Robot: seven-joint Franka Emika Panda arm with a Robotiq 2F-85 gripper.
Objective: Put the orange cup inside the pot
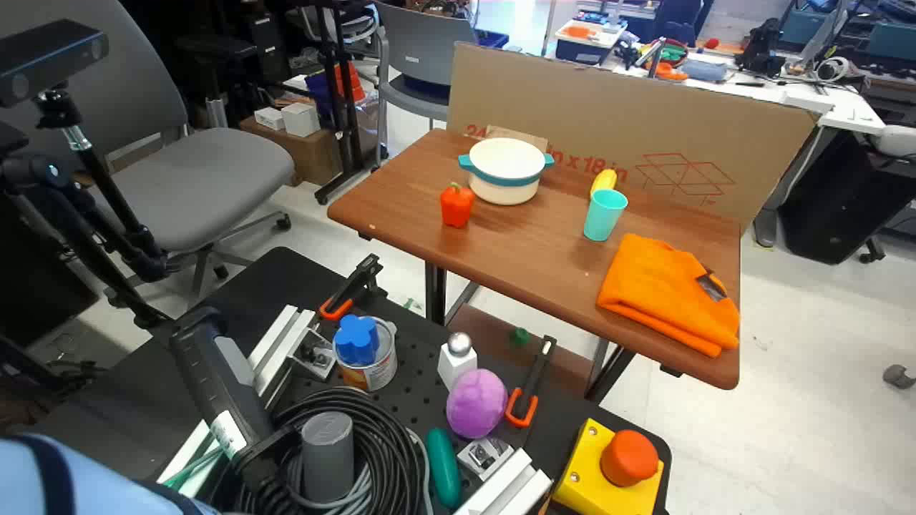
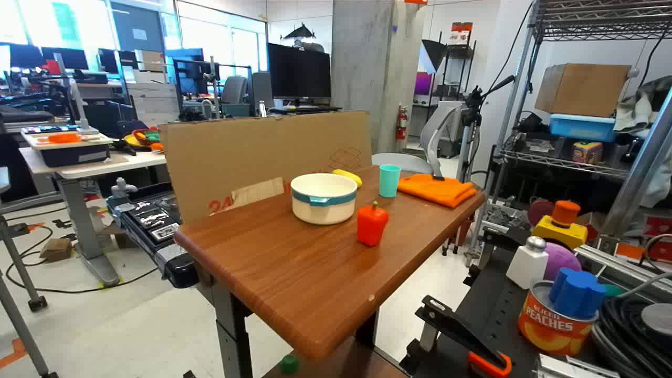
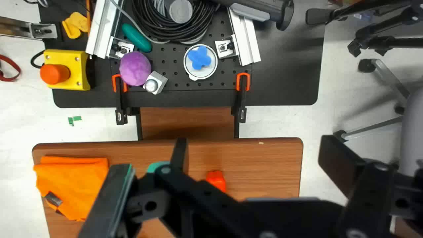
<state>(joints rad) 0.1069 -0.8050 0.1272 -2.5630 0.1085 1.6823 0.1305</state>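
The white pot (image 1: 504,175) with a teal band and teal handles stands on the brown table in both exterior views (image 2: 323,210); the gripper hides it in the wrist view. No orange cup shows; it is hidden or out of view. A small orange-red bell pepper (image 1: 456,206) with a green stem stands beside the pot, also in an exterior view (image 2: 371,226). In the wrist view the pepper (image 3: 216,180) is partly covered by the gripper. My gripper (image 3: 256,162) is open, fingers wide apart with nothing between them, high above the table. It is outside both exterior views.
A teal cup (image 1: 605,216), a yellow item (image 1: 604,180) and a folded orange cloth (image 1: 665,290) lie on the table (image 1: 522,247). A cardboard wall (image 1: 665,129) stands behind. The black bench (image 3: 284,72) holds clamps, a can (image 1: 376,365), a purple ball (image 1: 476,404) and a yellow stop-button box (image 1: 594,476).
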